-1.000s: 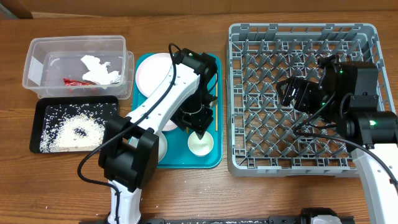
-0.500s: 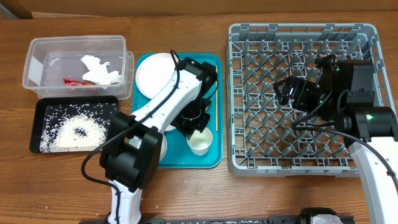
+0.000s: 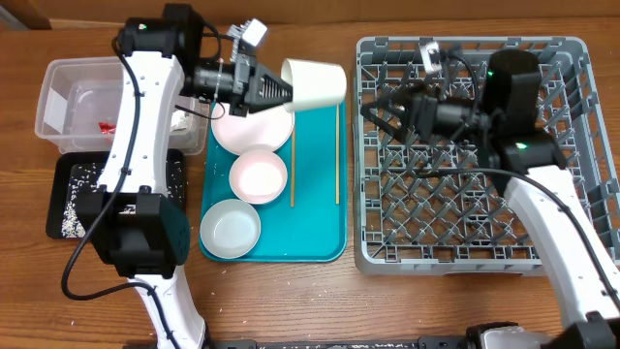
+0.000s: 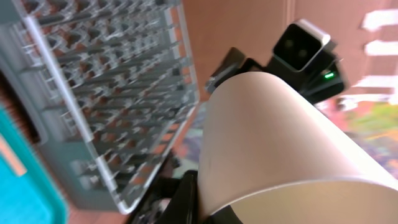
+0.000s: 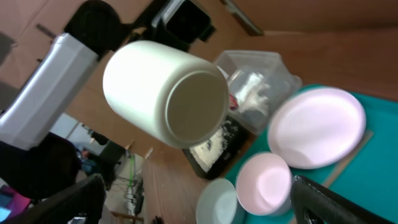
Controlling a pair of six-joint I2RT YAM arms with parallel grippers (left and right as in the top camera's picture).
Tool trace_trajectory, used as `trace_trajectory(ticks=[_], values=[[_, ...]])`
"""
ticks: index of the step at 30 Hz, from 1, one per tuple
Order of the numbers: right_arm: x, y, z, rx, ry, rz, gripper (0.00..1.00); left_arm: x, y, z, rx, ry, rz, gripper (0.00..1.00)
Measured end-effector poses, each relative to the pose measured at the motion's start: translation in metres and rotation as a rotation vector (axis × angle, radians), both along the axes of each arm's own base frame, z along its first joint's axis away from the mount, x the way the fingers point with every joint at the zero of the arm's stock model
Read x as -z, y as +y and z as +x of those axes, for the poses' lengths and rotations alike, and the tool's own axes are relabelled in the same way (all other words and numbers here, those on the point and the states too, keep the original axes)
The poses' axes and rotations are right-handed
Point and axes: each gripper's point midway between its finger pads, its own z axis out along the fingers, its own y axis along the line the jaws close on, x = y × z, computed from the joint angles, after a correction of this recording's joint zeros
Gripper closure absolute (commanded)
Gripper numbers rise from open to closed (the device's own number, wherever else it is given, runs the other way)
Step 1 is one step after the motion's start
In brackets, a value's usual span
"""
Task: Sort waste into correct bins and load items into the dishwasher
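My left gripper (image 3: 278, 89) is shut on the small white cup (image 3: 316, 84), which it holds on its side in the air over the back of the teal tray (image 3: 320, 237). In the left wrist view the cup (image 4: 280, 137) fills the lower right of the frame, and a black finger (image 4: 191, 196) presses its wall near the rim. My right gripper (image 3: 384, 109) stands open over the left edge of the grey dish rack (image 3: 475, 194), facing the cup's base (image 5: 196, 106). On the tray lie the white plate (image 3: 250, 131), two bowls (image 3: 259, 176) (image 3: 231, 228) and two chopsticks (image 3: 293, 170) (image 3: 337, 155).
At the left, the clear tub (image 3: 63, 92) holds a red wrapper (image 3: 105, 127) and white tissue (image 3: 180, 120). In front of it lies the black tray (image 3: 73, 199) with rice. The left arm reaches over both. The rack's pegs stand upright.
The left gripper shut on the cup in the tray, lifted it up and back, and tipped it sideways. The right gripper swung left to the rack's left edge.
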Motion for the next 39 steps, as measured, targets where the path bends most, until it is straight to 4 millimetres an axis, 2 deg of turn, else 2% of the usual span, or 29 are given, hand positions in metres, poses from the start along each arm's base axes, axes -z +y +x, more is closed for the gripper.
trace_trajectory(ticks=[3, 6, 15, 22, 25, 29, 30, 31, 32, 35, 37, 39], values=[[-0.009, 0.025, -0.002, -0.079, -0.038, 0.052, 0.06, -0.011, 0.000, -0.001, -0.004, 0.023, -0.063, 0.96], [-0.026, 0.036, -0.006, -0.116, -0.114, 0.087, 0.07, -0.015, -0.005, -0.008, 0.004, 0.069, -0.083, 0.96], [-0.031, 0.039, -0.008, -0.125, -0.124, 0.102, 0.09, -0.014, -0.029, -0.025, 0.069, 0.110, -0.068, 0.96], [-0.033, 0.039, -0.006, -0.121, -0.132, 0.106, 0.26, -0.011, -0.036, -0.030, 0.090, 0.112, -0.050, 0.96], [-0.034, 0.038, -0.009, -0.133, -0.130, 0.108, 0.38, -0.011, -0.034, -0.029, 0.085, 0.113, -0.054, 0.95], [-0.034, 0.039, -0.009, -0.138, -0.121, 0.111, 0.48, -0.010, -0.033, -0.028, 0.081, 0.113, -0.047, 0.80], [-0.034, 0.039, -0.010, -0.138, -0.121, 0.111, 0.50, -0.010, -0.033, -0.028, 0.081, 0.116, -0.043, 0.71], [-0.034, 0.039, -0.010, -0.139, -0.117, 0.112, 0.53, -0.009, -0.033, -0.028, 0.081, 0.118, -0.040, 0.58], [-0.034, 0.039, -0.010, -0.139, -0.116, 0.112, 0.57, -0.008, -0.033, -0.028, 0.080, 0.119, -0.036, 0.51], [-0.031, 0.041, -0.011, -0.143, -0.096, 0.110, 0.60, -0.003, -0.032, -0.024, 0.078, 0.086, -0.009, 0.46], [-0.024, 0.041, -0.011, -0.135, -0.044, 0.100, 0.62, 0.008, -0.025, -0.020, 0.065, 0.070, 0.058, 0.40], [-0.017, 0.040, -0.010, -0.117, 0.000, 0.089, 0.63, 0.019, -0.007, -0.009, 0.022, 0.055, 0.120, 0.34]])
